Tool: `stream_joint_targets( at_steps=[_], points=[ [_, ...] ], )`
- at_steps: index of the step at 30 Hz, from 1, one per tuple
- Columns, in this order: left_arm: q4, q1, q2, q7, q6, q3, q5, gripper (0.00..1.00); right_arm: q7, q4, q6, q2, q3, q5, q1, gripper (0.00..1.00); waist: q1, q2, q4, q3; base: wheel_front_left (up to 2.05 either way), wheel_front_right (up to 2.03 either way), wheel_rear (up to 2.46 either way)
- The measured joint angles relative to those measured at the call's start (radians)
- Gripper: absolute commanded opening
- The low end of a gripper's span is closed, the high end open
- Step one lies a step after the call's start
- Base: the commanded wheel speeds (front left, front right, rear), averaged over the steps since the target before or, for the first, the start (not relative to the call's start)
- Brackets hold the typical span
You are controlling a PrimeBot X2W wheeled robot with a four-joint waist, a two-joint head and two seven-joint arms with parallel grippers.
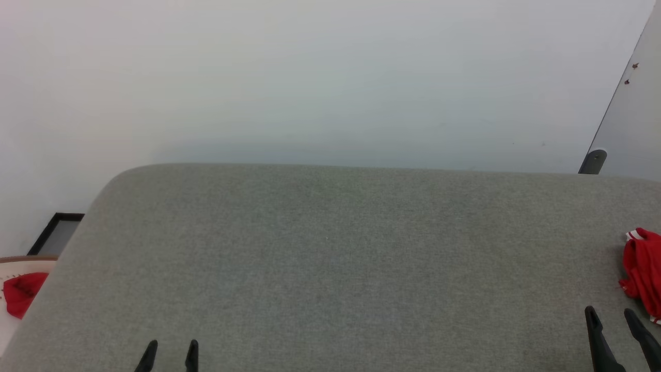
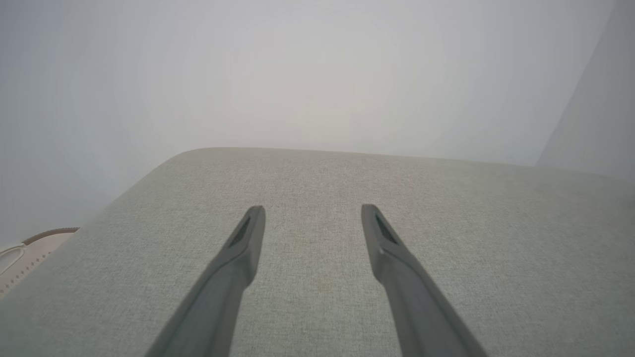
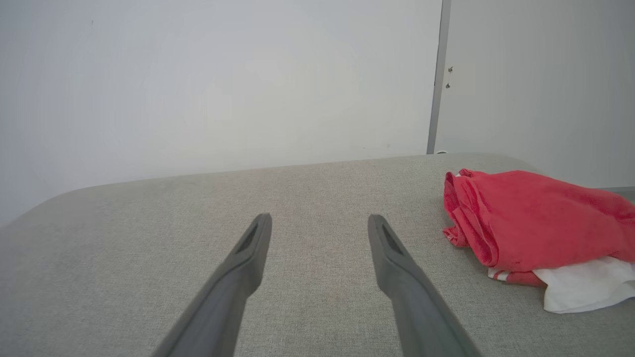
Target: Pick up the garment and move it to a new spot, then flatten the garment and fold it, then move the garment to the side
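The garment (image 1: pixel 643 274) is a red shirt with a white part, lying bunched at the right edge of the grey fabric surface (image 1: pixel 330 258). In the right wrist view the garment (image 3: pixel 536 223) lies to the right of my right gripper (image 3: pixel 320 220), apart from it. My right gripper (image 1: pixel 609 312) stands open at the lower right, just below-left of the garment, with nothing between its fingers. My left gripper (image 1: pixel 173 345) is open at the lower left over bare fabric. In the left wrist view the left gripper (image 2: pixel 312 210) is empty.
A pale basket (image 1: pixel 15 268) with a red cloth (image 1: pixel 23 292) in it stands off the surface's left edge. A dark frame (image 1: pixel 54 232) leans low against the white wall. A grey door edge (image 1: pixel 619 113) runs at the far right.
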Motion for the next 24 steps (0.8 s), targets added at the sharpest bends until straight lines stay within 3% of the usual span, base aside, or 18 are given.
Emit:
stream_joint_targets(
  at_steps=[16, 17, 24],
  points=[
    [-0.001, -0.008, 0.002, 0.001, 0.022, -0.007, -0.001, 1.00, 0.014, -0.020, 0.000, 0.020, -0.003, -0.008, 0.015, 1.00, 0.0000, 0.0000, 0.002, -0.001, 0.00, 0.00, 0.00],
    [-0.002, -0.010, 0.003, 0.001, 0.024, -0.007, -0.001, 0.00, 0.014, -0.020, 0.000, 0.020, 0.000, -0.008, 0.013, 0.00, 0.0000, 0.0000, 0.002, -0.001, 0.00, 0.00, 0.00],
    [0.059, 0.010, -0.025, 0.010, 0.024, -0.013, -0.019, 0.00, 0.026, 0.040, 0.000, 0.053, 0.003, 0.013, 0.036, 0.00, 0.0000, 0.0000, 0.001, 0.001, 0.00, 0.00, 0.00]
  ],
)
